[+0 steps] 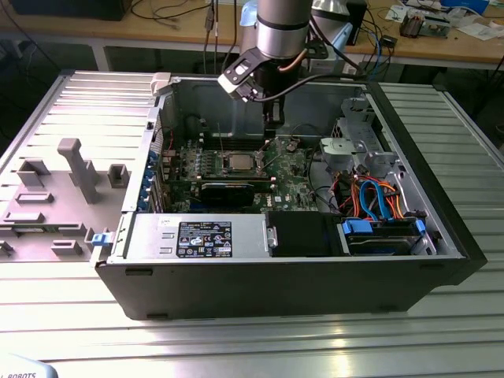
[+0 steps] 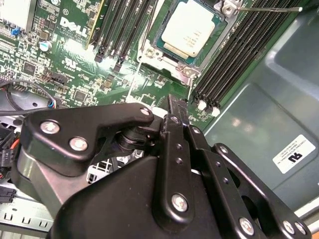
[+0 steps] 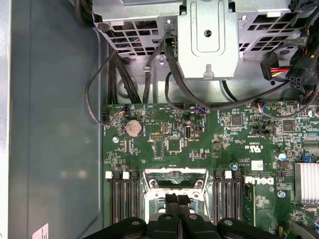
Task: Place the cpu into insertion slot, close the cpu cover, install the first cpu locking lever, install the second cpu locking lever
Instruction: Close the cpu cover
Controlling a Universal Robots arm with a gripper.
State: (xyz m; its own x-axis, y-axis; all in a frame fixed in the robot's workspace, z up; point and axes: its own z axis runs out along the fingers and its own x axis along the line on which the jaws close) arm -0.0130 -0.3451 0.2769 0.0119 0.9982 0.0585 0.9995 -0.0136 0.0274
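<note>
Inspected open computer case (image 1: 276, 291) lying on ribbed metal table (image 1: 236, 346). Found gripper (image 1: 272, 120) hanging inside the case above the green motherboard (image 3: 209, 149), fingers (image 3: 172, 209) pressed together, holding nothing. Noted cpu (image 2: 192, 27) lying flat in its socket between the banks of memory slots (image 2: 234, 55), silver top up, just beyond the fingertips in the second wrist view. Noted cpu cover (image 3: 174, 173) as a silver frame directly ahead of the fingertips in the first wrist view; could not tell whether raised or down. Recorded a thin metal lever (image 2: 266, 8) standing up from the socket's corner.
</note>
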